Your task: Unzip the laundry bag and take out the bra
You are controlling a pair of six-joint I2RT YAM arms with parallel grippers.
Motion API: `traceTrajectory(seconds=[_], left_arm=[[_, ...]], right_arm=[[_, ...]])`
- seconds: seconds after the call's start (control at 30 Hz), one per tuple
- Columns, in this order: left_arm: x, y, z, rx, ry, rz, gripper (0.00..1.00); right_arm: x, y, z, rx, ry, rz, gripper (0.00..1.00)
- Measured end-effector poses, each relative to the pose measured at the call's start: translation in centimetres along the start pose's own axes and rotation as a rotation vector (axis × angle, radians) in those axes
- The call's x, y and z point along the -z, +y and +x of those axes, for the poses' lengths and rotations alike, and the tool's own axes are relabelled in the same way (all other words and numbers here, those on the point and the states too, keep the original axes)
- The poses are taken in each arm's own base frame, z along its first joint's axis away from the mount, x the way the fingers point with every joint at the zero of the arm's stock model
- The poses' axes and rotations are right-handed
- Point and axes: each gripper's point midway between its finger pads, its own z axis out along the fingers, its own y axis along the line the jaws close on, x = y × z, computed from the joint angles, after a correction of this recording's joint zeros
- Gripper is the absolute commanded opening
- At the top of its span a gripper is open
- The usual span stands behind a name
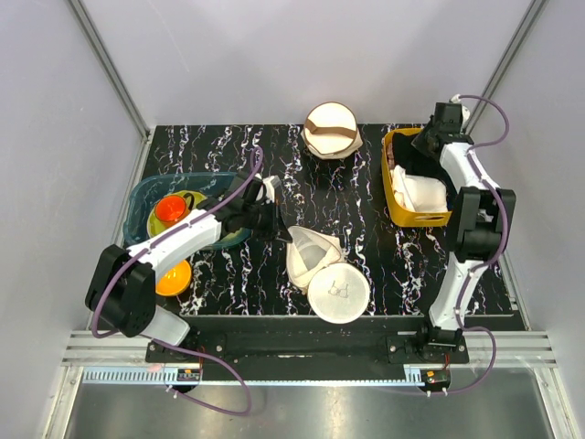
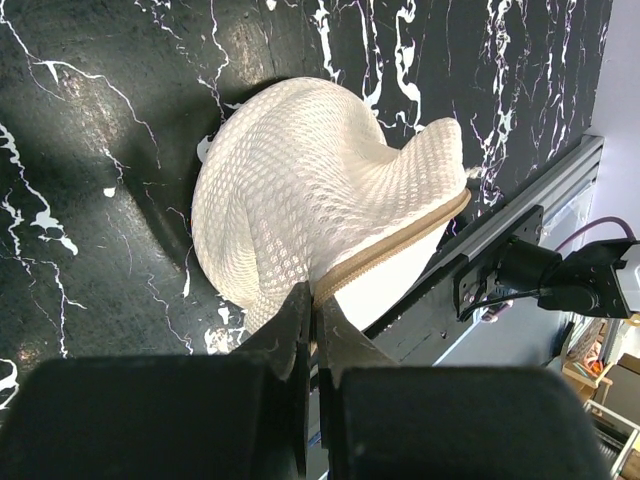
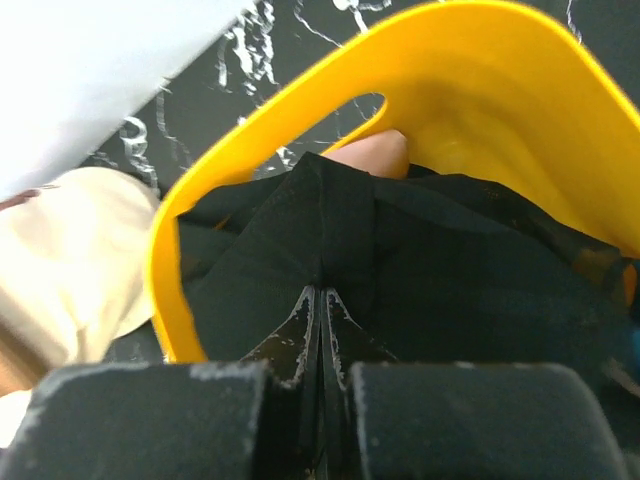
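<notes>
Near edge of the table [image 1: 384, 274], about midway: one laundry bag [image 1: 338, 291], domed white mesh, bra drawing uppermost, zip partly undone and the second half peeled up toward the left. Left gripper [image 2: 312, 300] clamped tight at the end of the tan zip band [image 2: 400, 245], apparently pinching it; no telling whether on the pull tab itself. Bra not made out for certain, perhaps the smooth white patch [image 2: 385, 290] under the raised mesh. Probably light, limp and prone to snag on the mesh; best drawn out by a cup edge or strap, with the bag pinned by its stiffer zip band. Bag itself springy, very light, apt to slide on the glossy top.

Farther back, left edge: one teal tub [image 1: 142, 197] holding one orange cup [image 1: 170, 210]; one orange bowl [image 1: 176, 277] just beside it, nearer. Right edge: one yellow basket [image 1: 388, 183] with one dark garment [image 3: 430, 250], one pink garment [image 3: 372, 152], one white folded piece [image 1: 422, 194]. Right gripper [image 3: 320, 300] closed tight just over the dark garment, hold on it uncertain. Far edge, centre: one cream round bag [image 1: 331, 130] with a brown band.
</notes>
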Motion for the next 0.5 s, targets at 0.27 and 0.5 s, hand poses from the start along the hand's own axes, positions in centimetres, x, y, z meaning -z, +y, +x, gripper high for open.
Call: traceTrajectory(seconds=[0.27, 0.5], left_arm=[[-0.1, -0.2, 0.6, 0.001, 0.013, 0.006, 0.0], [0.2, -0.7, 0.6, -0.01, 0.005, 0.017, 0.0]], right_arm=[[-5.2, -3.4, 5.5, 0.009, 0.175, 0.11, 0.32], [-0.7, -1.9, 3.4, -0.015, 0.142, 0.069, 0.75]])
